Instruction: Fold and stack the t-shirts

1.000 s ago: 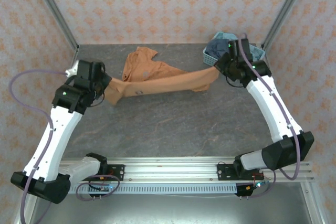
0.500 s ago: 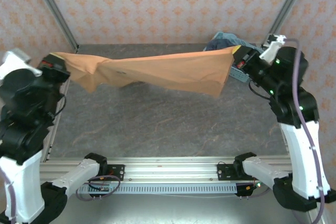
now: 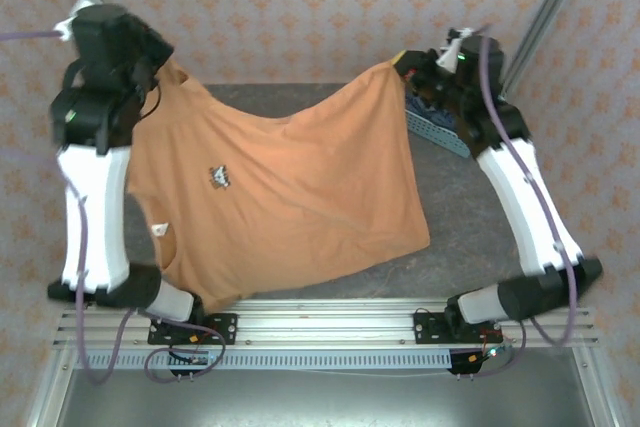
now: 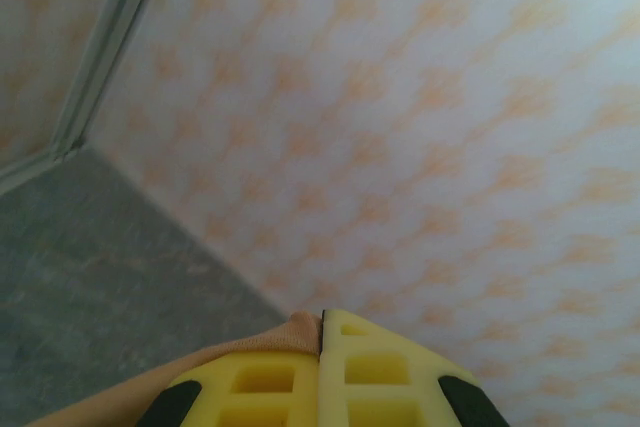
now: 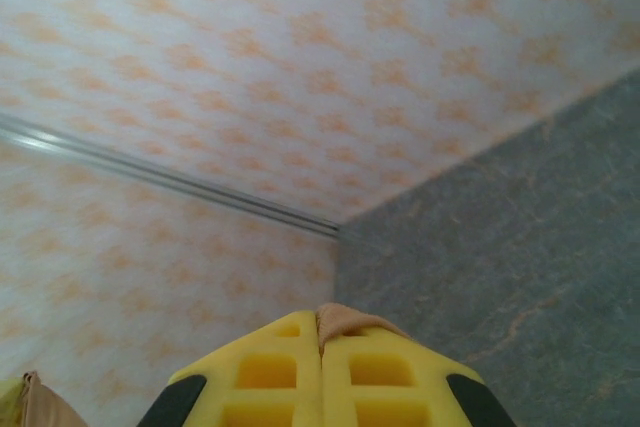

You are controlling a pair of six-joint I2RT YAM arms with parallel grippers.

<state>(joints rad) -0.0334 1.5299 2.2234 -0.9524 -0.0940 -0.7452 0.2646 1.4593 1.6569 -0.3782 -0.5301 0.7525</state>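
One orange t-shirt [image 3: 290, 187] hangs over the bench [image 3: 455, 197], its free end drooping toward the near edge. I hold it below two end effectors, left [image 4: 322, 332] and right [image 5: 320, 319]. Each pinches its upper edge, the cloth stretched between them. One basket [image 3: 437, 127] sits at the far right corner.

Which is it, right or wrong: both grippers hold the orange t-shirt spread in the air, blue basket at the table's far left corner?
Wrong: the top external view shows the basket at the far right corner. The left gripper and right gripper do hold the orange t-shirt spread in the air.
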